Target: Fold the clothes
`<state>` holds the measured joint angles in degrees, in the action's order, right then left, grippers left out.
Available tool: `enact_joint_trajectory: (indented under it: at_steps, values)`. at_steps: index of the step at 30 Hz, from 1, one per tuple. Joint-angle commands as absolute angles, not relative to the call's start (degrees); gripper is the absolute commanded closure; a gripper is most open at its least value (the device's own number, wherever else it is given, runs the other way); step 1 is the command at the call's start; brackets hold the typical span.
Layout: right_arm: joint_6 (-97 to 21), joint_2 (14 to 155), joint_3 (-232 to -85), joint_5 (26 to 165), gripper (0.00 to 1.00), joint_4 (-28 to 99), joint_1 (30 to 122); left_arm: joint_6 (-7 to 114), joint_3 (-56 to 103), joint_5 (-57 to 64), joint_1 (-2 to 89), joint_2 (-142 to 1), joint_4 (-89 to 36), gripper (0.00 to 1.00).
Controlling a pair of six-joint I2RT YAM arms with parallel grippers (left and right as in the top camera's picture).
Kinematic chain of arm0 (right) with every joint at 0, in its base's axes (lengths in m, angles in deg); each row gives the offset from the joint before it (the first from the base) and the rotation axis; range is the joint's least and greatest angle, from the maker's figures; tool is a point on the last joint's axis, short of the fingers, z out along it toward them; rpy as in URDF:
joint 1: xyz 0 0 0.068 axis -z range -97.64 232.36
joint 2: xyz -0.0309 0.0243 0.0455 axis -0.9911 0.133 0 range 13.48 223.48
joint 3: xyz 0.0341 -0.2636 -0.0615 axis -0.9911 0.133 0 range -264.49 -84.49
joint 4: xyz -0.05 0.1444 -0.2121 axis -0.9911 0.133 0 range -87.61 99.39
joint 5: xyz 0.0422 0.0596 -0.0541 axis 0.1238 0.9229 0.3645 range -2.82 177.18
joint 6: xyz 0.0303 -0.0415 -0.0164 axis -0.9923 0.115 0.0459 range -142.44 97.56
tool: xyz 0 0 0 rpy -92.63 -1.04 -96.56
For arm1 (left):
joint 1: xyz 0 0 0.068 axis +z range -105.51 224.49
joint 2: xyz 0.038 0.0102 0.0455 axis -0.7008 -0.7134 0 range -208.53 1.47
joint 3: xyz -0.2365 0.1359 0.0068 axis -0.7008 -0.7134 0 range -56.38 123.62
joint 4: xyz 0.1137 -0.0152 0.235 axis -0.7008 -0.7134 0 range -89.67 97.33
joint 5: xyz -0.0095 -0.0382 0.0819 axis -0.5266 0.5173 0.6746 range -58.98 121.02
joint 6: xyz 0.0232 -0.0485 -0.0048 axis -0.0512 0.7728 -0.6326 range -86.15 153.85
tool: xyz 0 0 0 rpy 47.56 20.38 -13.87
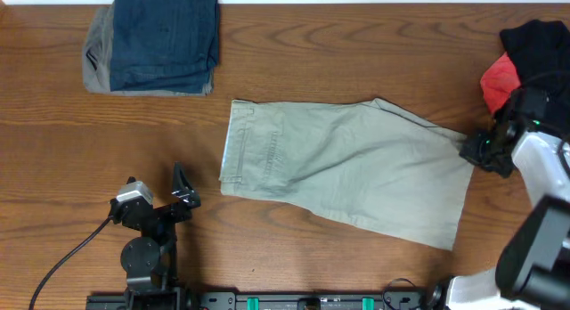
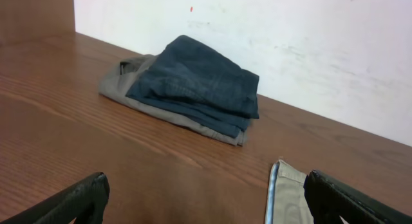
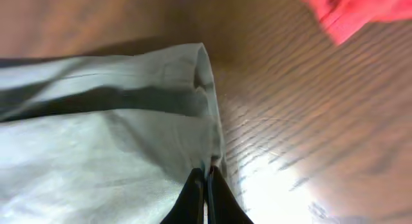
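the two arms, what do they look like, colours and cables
The left arm is mostly black with a small grey block near its wrist and a black cable trailing off it. The right arm has white shells over black joints. Both have black fingers.
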<state>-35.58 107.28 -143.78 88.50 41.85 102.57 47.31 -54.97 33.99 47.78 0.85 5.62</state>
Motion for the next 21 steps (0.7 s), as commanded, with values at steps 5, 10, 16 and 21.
enact_joint_trajectory:
  at_steps: [5,10,16,21]
  values:
    - [-35.65,99.32,-145.46,88.91,0.99,42.72,102.81,46.54,-56.15,34.51,48.06,1.14,3.56,0.02]
    - [-35.65,97.55,-145.46,90.75,0.99,41.98,102.63,46.54,-56.15,34.51,48.06,1.14,3.56,0.02]
    - [-35.65,97.46,-145.85,90.88,0.99,41.78,102.65,46.54,-56.15,34.51,48.06,1.14,3.56,0.02]
    - [-35.67,97.46,-147.05,90.88,0.99,40.65,102.57,46.54,-56.15,34.51,48.06,1.14,3.56,0.02]
